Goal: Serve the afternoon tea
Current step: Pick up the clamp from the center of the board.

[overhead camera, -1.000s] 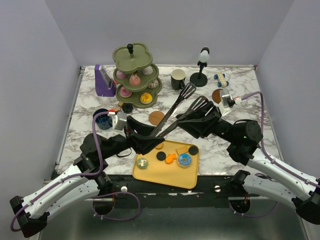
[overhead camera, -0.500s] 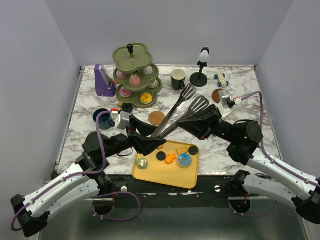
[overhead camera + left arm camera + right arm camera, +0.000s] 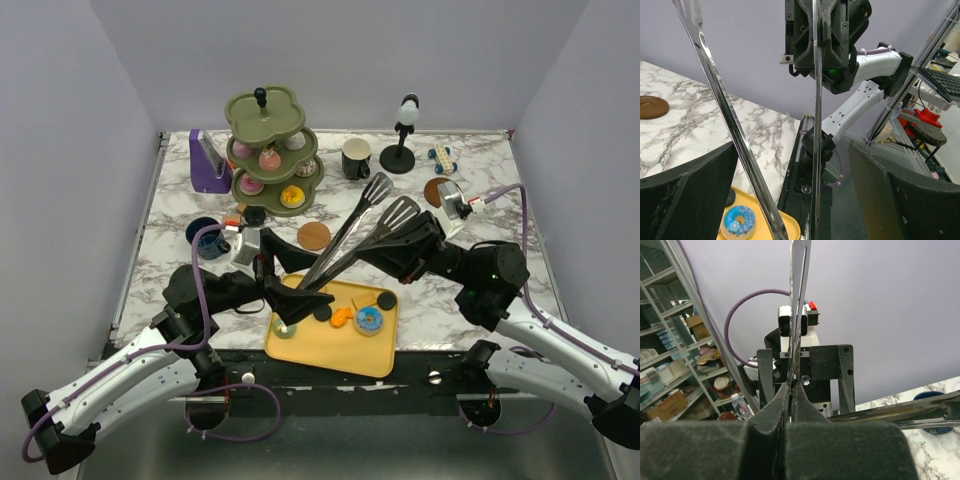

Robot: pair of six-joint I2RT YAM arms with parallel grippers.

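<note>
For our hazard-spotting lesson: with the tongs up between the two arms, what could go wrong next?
The right end effector is shut on just one thin arm of the tongs, so they could swivel or slip. The open left end effector straddles them; pulling away might knock them. A drop would likely hit the treats on the yellow tray.

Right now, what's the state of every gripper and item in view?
left gripper: open, around the tongs
right gripper: shut on one tongs arm
tongs: aloft, arms spread
three-tier stand: upright, treats on the lower two tiers
black mug: upright
blue mug: upright
yellow tray: loaded with treats
centre coaster: bare
</note>
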